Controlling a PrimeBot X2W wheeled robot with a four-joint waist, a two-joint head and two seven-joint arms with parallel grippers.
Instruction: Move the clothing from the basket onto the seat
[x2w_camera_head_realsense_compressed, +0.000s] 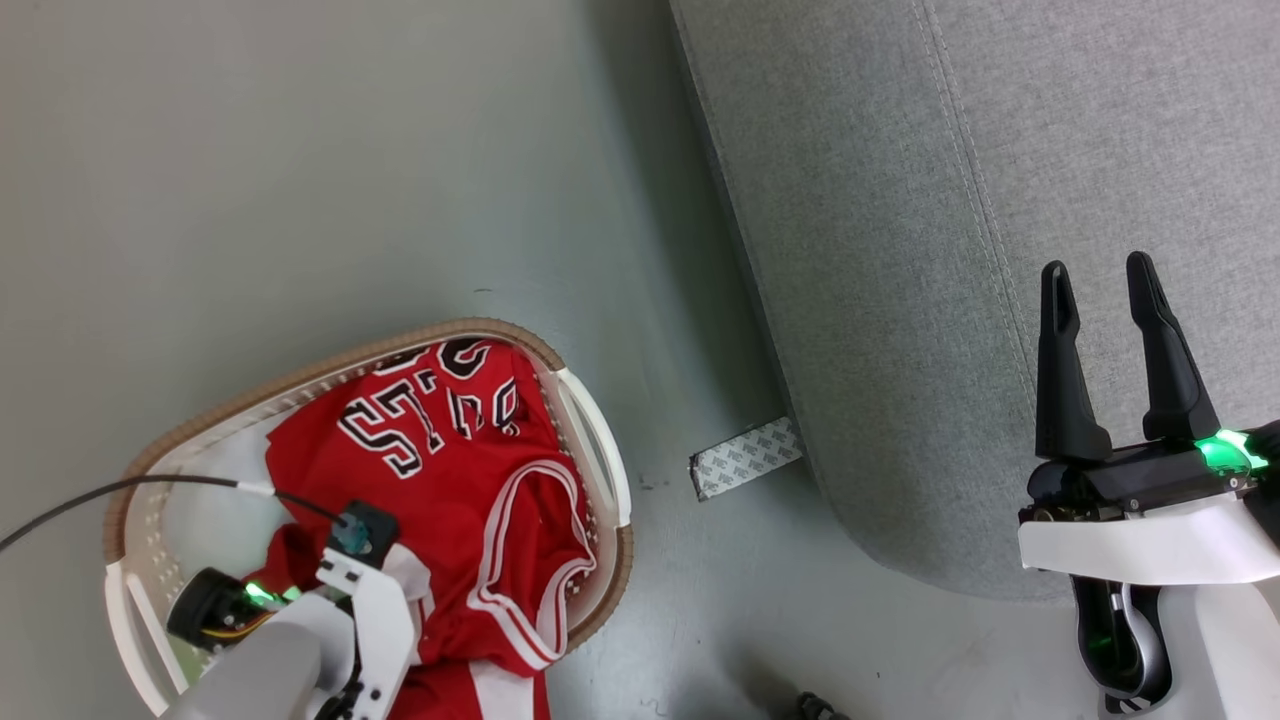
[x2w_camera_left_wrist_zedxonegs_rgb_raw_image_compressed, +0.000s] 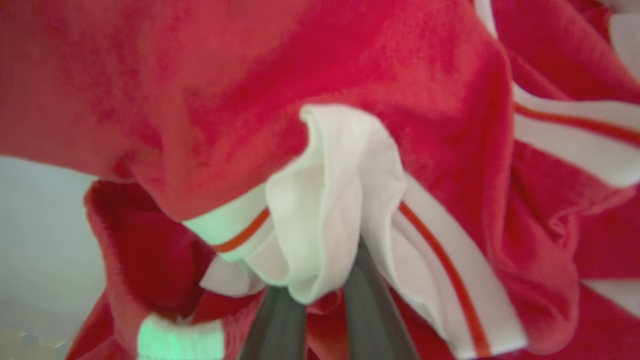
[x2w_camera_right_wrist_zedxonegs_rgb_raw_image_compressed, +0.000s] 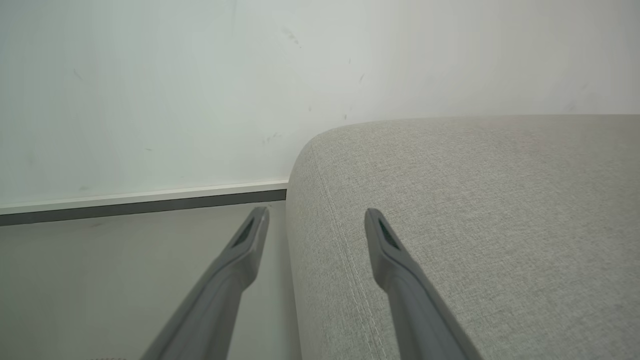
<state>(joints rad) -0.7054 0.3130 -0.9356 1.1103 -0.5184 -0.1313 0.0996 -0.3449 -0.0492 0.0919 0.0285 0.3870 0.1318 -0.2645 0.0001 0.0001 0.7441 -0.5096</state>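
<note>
The red jersey (x2w_camera_head_realsense_compressed: 450, 450) with black-and-white lettering and white stripes lies bunched in the oval white basket (x2w_camera_head_realsense_compressed: 330, 365) at the lower left of the head view. My left arm (x2w_camera_head_realsense_compressed: 350, 600) reaches down into the basket, its fingers hidden under the wrist. In the left wrist view my left gripper (x2w_camera_left_wrist_zedxonegs_rgb_raw_image_compressed: 320, 292) is shut on a white-trimmed fold of the jersey (x2w_camera_left_wrist_zedxonegs_rgb_raw_image_compressed: 350, 75), which covers the fingertips. My right gripper (x2w_camera_head_realsense_compressed: 1100, 268) stands open with nothing in it over the grey sofa (x2w_camera_head_realsense_compressed: 900, 250), near the sofa's rounded corner (x2w_camera_right_wrist_zedxonegs_rgb_raw_image_compressed: 475, 225) in the right wrist view, where the gripper (x2w_camera_right_wrist_zedxonegs_rgb_raw_image_compressed: 316, 214) is spread wide.
Grey floor (x2w_camera_head_realsense_compressed: 300, 150) lies between basket and sofa. A strip of patterned tape (x2w_camera_head_realsense_compressed: 745, 458) sticks out from under the sofa's edge. A black cable (x2w_camera_head_realsense_compressed: 120, 488) runs to my left wrist. A white wall and baseboard (x2w_camera_right_wrist_zedxonegs_rgb_raw_image_compressed: 145, 200) stand beyond the sofa.
</note>
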